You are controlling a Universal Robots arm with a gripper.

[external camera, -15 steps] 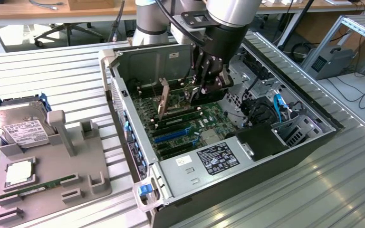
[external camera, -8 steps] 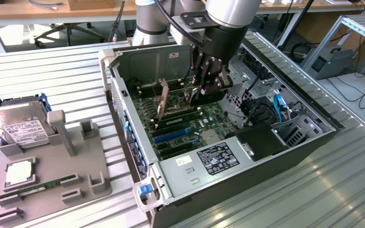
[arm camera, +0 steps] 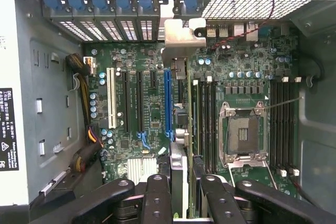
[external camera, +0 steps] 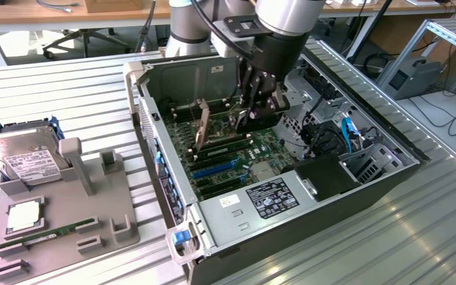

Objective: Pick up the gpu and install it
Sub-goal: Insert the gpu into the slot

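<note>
- One gripper (external camera: 253,113) reaches down into the open computer case (external camera: 370,178); its dark fingers (arm camera: 157,198) are clamped on the one gpu (external camera: 202,127), gripping it by its upper edge.
- In the wrist view the gpu (arm camera: 181,77) runs edge-on straight out from between the fingers, its silvery bracket (arm camera: 181,38) at the far end against the case's rear slot openings.
- The card stands upright over the motherboard (arm camera: 247,82), just beside the long blue slot (arm camera: 167,103); whether its edge is seated in a slot I cannot tell.
- One white slot (arm camera: 111,98) lies farther from the fingers on the blue slot's side, with black slots between the two.
- One empty CPU socket (arm camera: 242,132) sits on the other side of the fingers, with banks of memory slots flanking it.
- The case also holds one power supply (external camera: 268,199) with a dark label, near the rear end.
- Well apart from the fingers, at the exterior view's left, one grey fixture tray (external camera: 125,234) sits on the slatted table (external camera: 69,95).
- The tray holds one hard drive (external camera: 24,157), one square processor (external camera: 24,215) and one green RAM stick (external camera: 50,233).
</note>
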